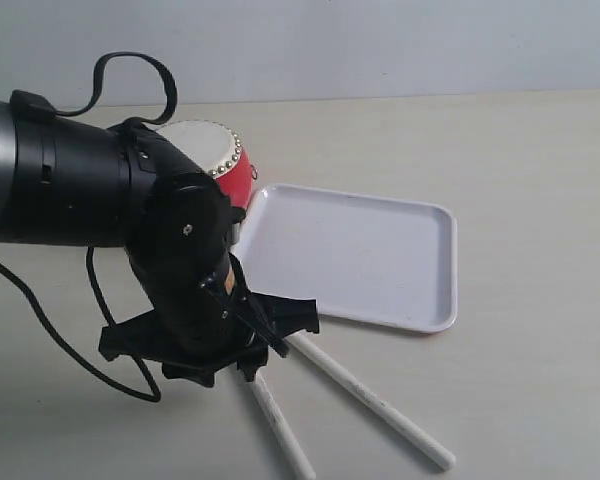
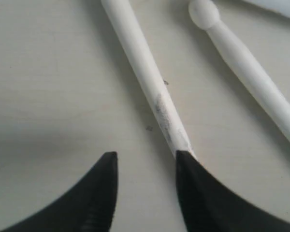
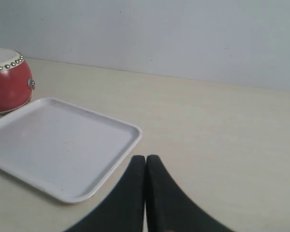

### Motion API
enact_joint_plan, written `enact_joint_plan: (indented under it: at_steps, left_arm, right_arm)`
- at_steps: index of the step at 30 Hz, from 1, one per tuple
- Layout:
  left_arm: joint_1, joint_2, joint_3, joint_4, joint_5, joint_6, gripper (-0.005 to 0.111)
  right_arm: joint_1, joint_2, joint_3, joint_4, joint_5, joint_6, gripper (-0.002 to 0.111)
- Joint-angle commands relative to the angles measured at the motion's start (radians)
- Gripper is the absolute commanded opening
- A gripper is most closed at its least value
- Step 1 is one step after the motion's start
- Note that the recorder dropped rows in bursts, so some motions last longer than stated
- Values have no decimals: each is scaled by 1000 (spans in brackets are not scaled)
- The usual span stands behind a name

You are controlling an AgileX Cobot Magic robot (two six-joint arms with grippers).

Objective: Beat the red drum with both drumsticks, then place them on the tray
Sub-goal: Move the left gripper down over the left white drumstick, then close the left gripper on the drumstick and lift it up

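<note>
The red drum, at ten o'clock from the tray, has a glossy, lacquered-looking red body, a smooth matt cream skin and a ring of shiny metal studs, while the tray looks like smooth white plastic with a soft sheen. The drumsticks, at six to seven o'clock from the tray, look like smooth, matt off-white wood, one smudged grey along its shaft, on a table of matt cream with faint grain. The left gripper and the right gripper both show dull black, plastic-looking fingers.
</note>
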Motion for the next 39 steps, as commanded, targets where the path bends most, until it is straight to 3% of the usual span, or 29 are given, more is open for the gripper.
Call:
enact_joint_plan:
  at_steps: [1,8,39]
  left_arm:
    - [-7,-1,3,-32,-17,-27,61]
    - [-26,39,3,-86,-119,-39,62]
    - [-32,122,3,42,-85,-115,61]
  right_arm:
    - [-4,-5,5,-3,-3,-2,0]
    - [-4,-5,5,-3,-3,-2,0]
    - [-4,-5,5,-3,-3,-2,0]
